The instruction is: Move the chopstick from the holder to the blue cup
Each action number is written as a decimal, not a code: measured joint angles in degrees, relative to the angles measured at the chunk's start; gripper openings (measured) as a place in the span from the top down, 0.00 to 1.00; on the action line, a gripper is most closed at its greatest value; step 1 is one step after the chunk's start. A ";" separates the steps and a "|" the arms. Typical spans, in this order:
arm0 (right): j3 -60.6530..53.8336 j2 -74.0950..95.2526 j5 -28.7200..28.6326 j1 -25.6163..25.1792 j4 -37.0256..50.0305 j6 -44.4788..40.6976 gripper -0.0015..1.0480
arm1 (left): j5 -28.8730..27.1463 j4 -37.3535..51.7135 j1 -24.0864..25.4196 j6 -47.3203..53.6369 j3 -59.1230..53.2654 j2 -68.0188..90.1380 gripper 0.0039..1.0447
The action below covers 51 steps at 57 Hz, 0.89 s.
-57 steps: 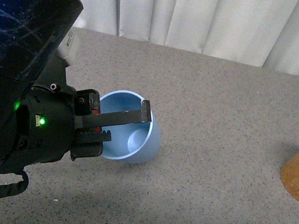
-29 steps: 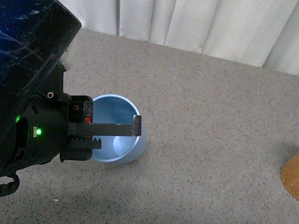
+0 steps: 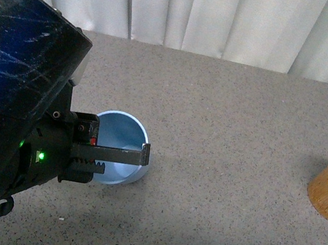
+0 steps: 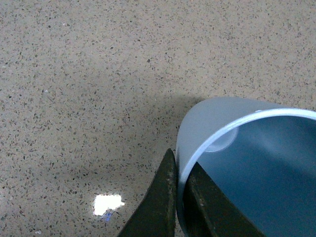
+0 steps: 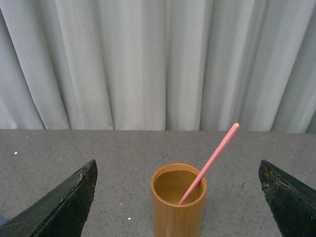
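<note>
Dragged leftward and nearer over the last second, the small light-blue plastic cup (image 3: 121, 133) has its rim pinched between the closed fingers of the left claw (image 4: 180, 165). The right claw (image 5: 177, 168) gapes wide, holding nothing. Straight ahead of it, between its spread fingers, the salmon-pink chopstick (image 5: 212, 160) leans in the orange-brown wood-grain cylinder holder (image 5: 178, 217), untouched. The cup and holder stand well apart on the speckled grey counter (image 3: 239, 129), with a pale pleated curtain (image 3: 233, 20) at its far edge.

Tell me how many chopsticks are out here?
1: the chopstick leans inside the holder, its tip poking above the rim. The blue cup looks empty, though part of it is hidden.
</note>
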 joint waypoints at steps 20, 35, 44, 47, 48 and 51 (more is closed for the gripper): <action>0.00 0.00 0.00 0.00 0.00 0.00 0.09 | -0.46 -0.50 -0.04 1.88 0.00 0.85 0.97; 0.00 0.00 0.00 0.00 0.00 0.00 0.09 | 0.61 -1.14 -0.09 1.84 0.04 0.85 0.85; 0.00 0.00 0.00 0.00 0.00 0.00 0.09 | 1.40 -1.68 -0.57 1.68 0.26 0.63 0.65; 0.00 0.00 0.00 0.00 0.00 0.00 0.09 | 1.57 -2.12 -0.72 1.62 0.52 0.26 0.56; 0.00 0.00 0.00 0.00 0.00 0.00 0.09 | 1.60 -2.21 -0.72 1.57 0.61 0.20 0.55; 0.00 0.00 0.00 0.00 0.00 0.00 0.09 | 1.66 -2.49 -0.77 1.44 0.96 -0.07 0.48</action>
